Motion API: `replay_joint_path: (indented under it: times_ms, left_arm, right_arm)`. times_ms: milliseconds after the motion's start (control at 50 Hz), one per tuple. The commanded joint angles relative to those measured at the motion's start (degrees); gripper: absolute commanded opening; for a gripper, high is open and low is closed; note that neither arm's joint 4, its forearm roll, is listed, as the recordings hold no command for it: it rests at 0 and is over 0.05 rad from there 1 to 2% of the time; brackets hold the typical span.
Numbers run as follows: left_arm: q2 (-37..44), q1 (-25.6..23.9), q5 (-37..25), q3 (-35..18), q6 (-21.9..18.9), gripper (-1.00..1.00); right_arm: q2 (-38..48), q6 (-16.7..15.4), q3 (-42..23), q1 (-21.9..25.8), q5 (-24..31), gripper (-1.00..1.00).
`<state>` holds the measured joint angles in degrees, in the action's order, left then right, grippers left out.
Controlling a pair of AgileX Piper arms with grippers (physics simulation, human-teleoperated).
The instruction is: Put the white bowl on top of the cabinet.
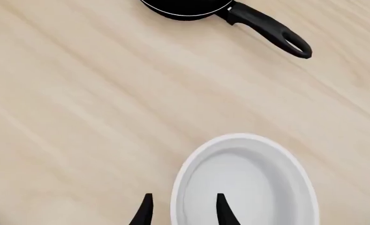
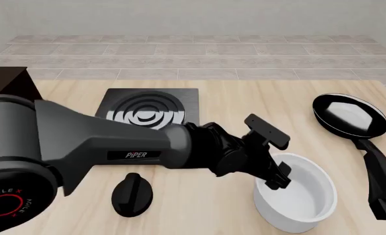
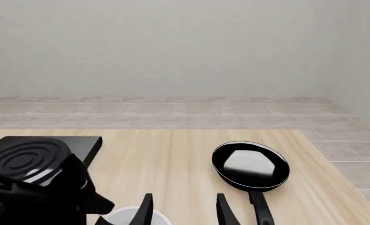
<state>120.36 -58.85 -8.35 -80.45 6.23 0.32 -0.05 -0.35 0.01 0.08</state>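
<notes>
White bowl (image 2: 300, 196) upright on table (image 2: 245, 103), nothing inside; left gripper (image 1: 182, 212) spread, straddling its rim.

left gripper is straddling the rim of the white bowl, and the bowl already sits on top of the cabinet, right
Half right. The left gripper does straddle the rim of the white bowl, but the front view shows the bowl on the table, far from the cabinet at the far left.
</notes>
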Motion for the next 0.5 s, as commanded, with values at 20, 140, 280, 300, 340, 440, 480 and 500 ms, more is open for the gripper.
replay_joint_path:
  times_ms: [20,140,280,300,340,440,480,500]
  left_arm:
    - [2.94,0.03,0.29,-1.83,0.49,1.0]
    - [4.09,-0.08,0.52,-2.59,0.7,1.0]
    - [5.51,-0.17,0.96,-3.26,0.91,1.0]
    - [5.74,-0.21,0.98,-3.39,1.01,1.0]
    - [6.15,-0.31,1.1,-3.59,1.11,1.0]
    - [6.85,-0.31,1.39,-3.92,1.45,1.0]
    - [7.43,-0.39,1.54,-3.98,2.12,1.0]
    - [7.43,-0.39,1.54,-3.98,2.12,1.0]
  right_arm:
    - [-0.01,0.0,0.0,-0.01,0.0,1.0]
    - [0.0,0.0,0.0,0.0,0.0,1.0]
    - [0.0,0.0,0.0,-0.01,0.0,1.0]
    - [0.0,-0.01,0.0,0.0,0.0,1.0]
    - [0.01,0.0,0.0,0.0,0.0,1.0]
    - [0.0,0.0,0.0,0.01,0.0,1.0]
    - [0.0,-0.02,0.0,0.0,0.0,1.0]
    - [0.0,-0.02,0.0,0.0,0.0,1.0]
